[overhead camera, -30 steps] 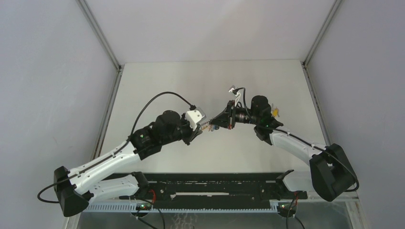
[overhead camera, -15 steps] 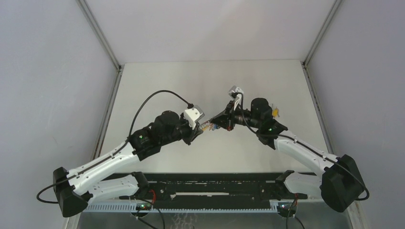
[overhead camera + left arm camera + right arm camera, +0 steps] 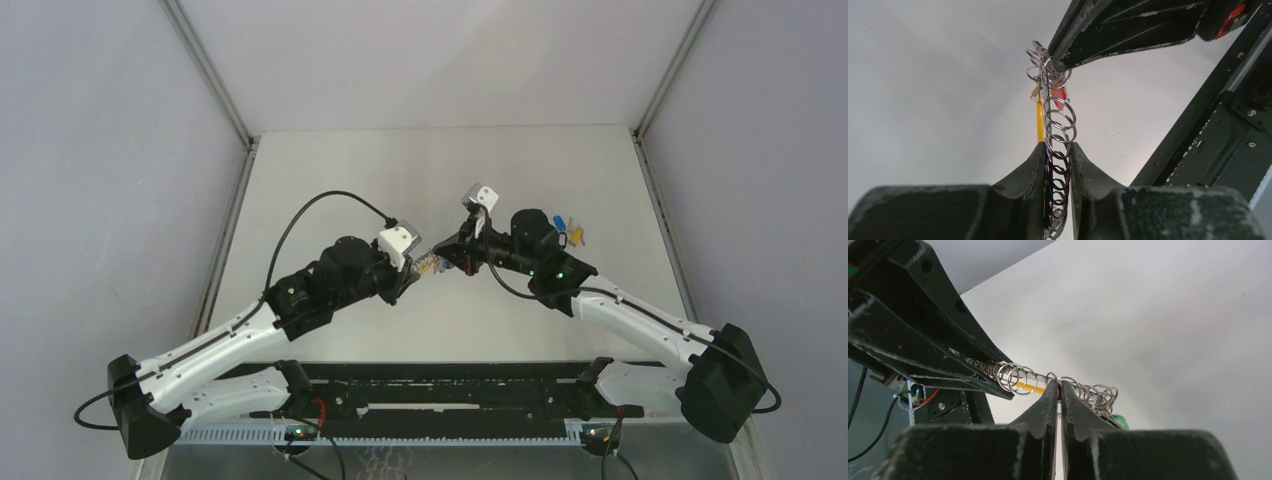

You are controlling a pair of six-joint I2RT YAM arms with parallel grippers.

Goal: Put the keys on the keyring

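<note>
The keyring (image 3: 430,264), a chain of small steel rings with a yellow section (image 3: 1040,122) and a red piece (image 3: 1061,95), is held in the air between the two grippers. My left gripper (image 3: 1056,146) is shut on one end of the ring chain (image 3: 1060,170). My right gripper (image 3: 1058,383) is shut, its tips pinching the chain (image 3: 1018,377) further along, with a green piece (image 3: 1118,421) hanging beyond. In the top view the left gripper (image 3: 412,268) and right gripper (image 3: 447,258) nearly touch. Keys (image 3: 571,231) with blue and yellow heads lie on the table behind the right arm.
The white table (image 3: 420,170) sits between grey walls with metal corner posts (image 3: 210,75). A black rail (image 3: 440,385) runs along the near edge by the arm bases. The left arm's black cable (image 3: 320,205) loops above its wrist.
The right arm has shifted left and turned its wrist, uncovering the keys behind it. The left arm has moved slightly left. Both grips on the chain are unchanged.
</note>
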